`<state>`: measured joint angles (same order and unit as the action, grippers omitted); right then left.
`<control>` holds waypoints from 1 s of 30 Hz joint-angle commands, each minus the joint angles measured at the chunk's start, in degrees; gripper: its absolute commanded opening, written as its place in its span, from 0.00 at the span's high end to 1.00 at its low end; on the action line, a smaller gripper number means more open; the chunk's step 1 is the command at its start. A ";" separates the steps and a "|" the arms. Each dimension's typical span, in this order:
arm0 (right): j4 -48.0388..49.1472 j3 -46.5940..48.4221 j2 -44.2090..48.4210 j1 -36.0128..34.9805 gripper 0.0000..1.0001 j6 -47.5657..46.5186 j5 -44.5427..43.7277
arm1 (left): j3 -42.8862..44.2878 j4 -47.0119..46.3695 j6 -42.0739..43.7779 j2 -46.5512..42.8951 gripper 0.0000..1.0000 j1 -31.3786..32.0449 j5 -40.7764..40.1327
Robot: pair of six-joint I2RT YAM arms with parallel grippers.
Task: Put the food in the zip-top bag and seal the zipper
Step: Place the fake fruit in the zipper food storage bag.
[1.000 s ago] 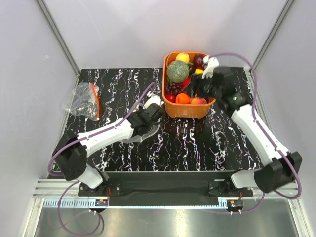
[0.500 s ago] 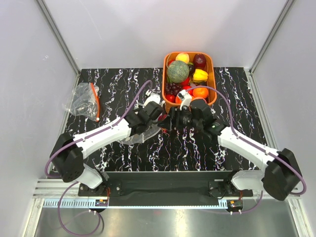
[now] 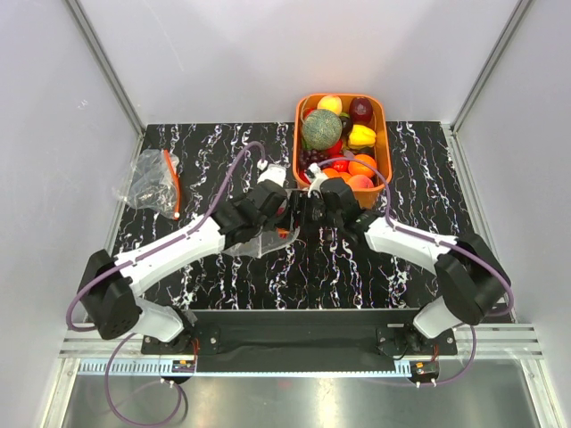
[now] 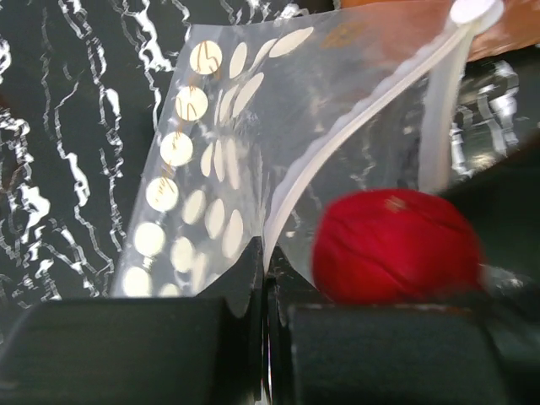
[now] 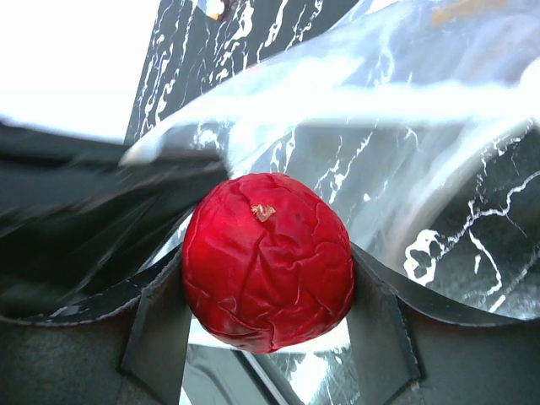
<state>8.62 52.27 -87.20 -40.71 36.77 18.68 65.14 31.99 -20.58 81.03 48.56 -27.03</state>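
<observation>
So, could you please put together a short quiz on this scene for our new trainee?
1. What holds the green melon?
2. True or false: the right pincer is shut on a red fruit at the mouth of the dotted bag.
3. What does the left pincer grip? A. the green melon; B. the dotted bag's mouth edge; C. nothing.

Key: 1. the orange basket; 2. true; 3. B.
</observation>
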 commanded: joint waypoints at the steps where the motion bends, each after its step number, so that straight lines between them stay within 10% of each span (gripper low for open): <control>1: 2.82 3.80 -2.18 -0.60 0.55 1.81 -1.45 | -0.89 -4.74 -1.30 -4.04 1.00 -0.65 3.91; 4: -0.70 6.61 -4.03 -0.86 0.45 1.37 -3.20 | -1.69 -5.27 -1.48 -4.92 1.00 -1.01 5.31; 9: -3.52 8.37 -3.33 -1.83 0.01 0.59 -5.67 | -2.65 -5.97 -1.48 -4.83 1.00 -1.97 8.13; 30: -35.96 23.05 11.70 8.61 0.17 -19.01 -18.85 | -2.74 -3.25 0.01 -5.19 1.00 -3.47 3.21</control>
<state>-22.11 74.02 -74.98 -36.75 22.02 1.58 62.39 30.30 -21.32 76.99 45.41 -22.33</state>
